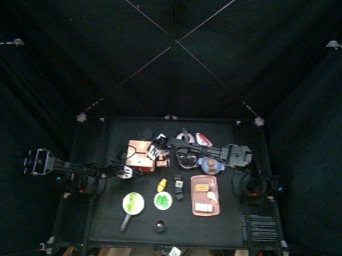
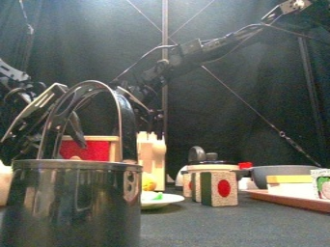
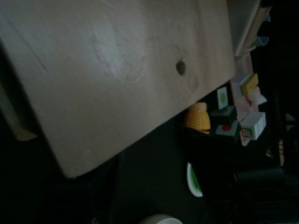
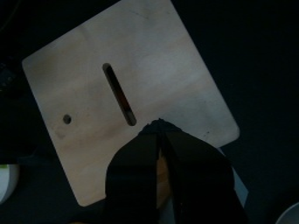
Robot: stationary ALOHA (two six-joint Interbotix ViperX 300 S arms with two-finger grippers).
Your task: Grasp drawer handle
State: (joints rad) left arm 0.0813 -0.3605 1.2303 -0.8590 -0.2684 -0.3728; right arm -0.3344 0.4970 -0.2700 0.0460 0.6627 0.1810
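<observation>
The drawer [image 1: 139,153] is a small tan and reddish-brown box left of the table's middle. The front view shows it behind the pot's bail [image 2: 88,147]. My right gripper [image 1: 166,155] reaches across from the right to its right side. In the right wrist view the jaws [image 4: 158,131] are closed to a narrow point over the drawer's pale wooden panel [image 4: 105,96], which has a slot and a small hole. A thin tan strip shows between them; the rest of the handle is hidden. My left gripper [image 1: 123,168] hovers open beside the drawer, close over the same panel [image 3: 105,70].
A white pan and a white plate, both holding green food [image 1: 132,204] [image 1: 163,200], and a pinkish tray [image 1: 203,195] lie toward the front edge. A metal pot [image 2: 71,198] with a raised bail stands close in the front view, beside a small block with a red dot [image 2: 217,186].
</observation>
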